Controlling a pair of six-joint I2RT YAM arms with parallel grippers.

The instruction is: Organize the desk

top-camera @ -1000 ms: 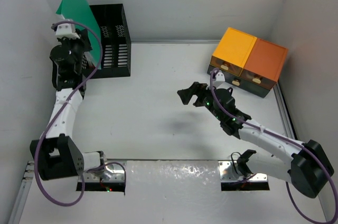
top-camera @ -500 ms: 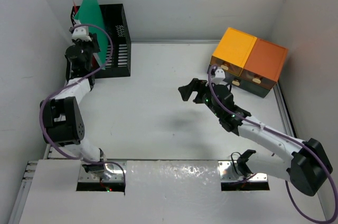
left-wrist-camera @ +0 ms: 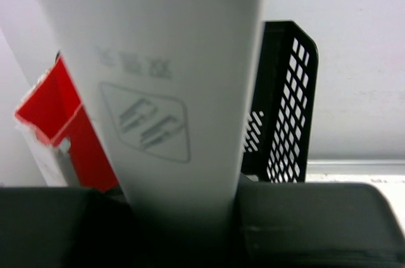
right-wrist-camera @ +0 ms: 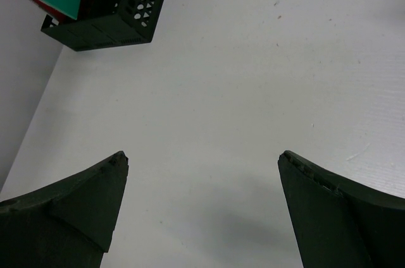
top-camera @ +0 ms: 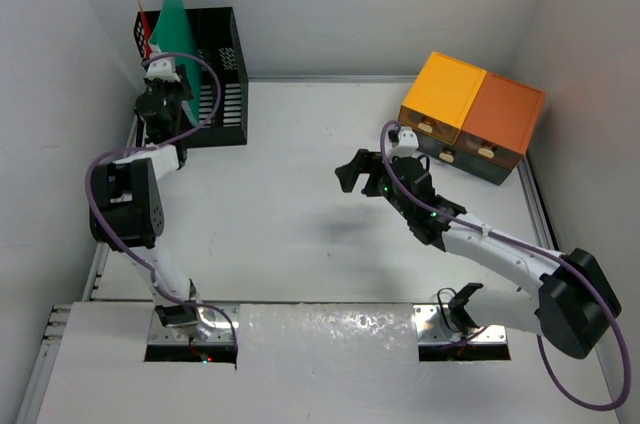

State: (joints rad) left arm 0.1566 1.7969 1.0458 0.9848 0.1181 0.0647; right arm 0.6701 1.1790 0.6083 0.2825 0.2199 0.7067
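The desk (top-camera: 290,234) is a white tabletop, seen also in the right wrist view (right-wrist-camera: 253,59). My left gripper (top-camera: 161,86) is shut on a green folder (top-camera: 175,14) that stands upright, point up, at the left end of the black mesh rack (top-camera: 218,74). In the left wrist view the folder (left-wrist-camera: 158,78) looks grey and fills the space between my left gripper's (left-wrist-camera: 183,220) dark fingers. A red folder (left-wrist-camera: 60,122) stands just left of it. My right gripper (top-camera: 358,172) hovers open over mid-desk, with nothing between its fingers (right-wrist-camera: 202,157).
Two orange drawer boxes (top-camera: 470,109) stand at the back right. The rack (right-wrist-camera: 107,9) sits in the back left corner against the walls. Metal rails (top-camera: 535,204) run along the desk's sides.
My left arm has swung right and back, lowering the green folder from above the rack into its left end. The right gripper has barely shifted.
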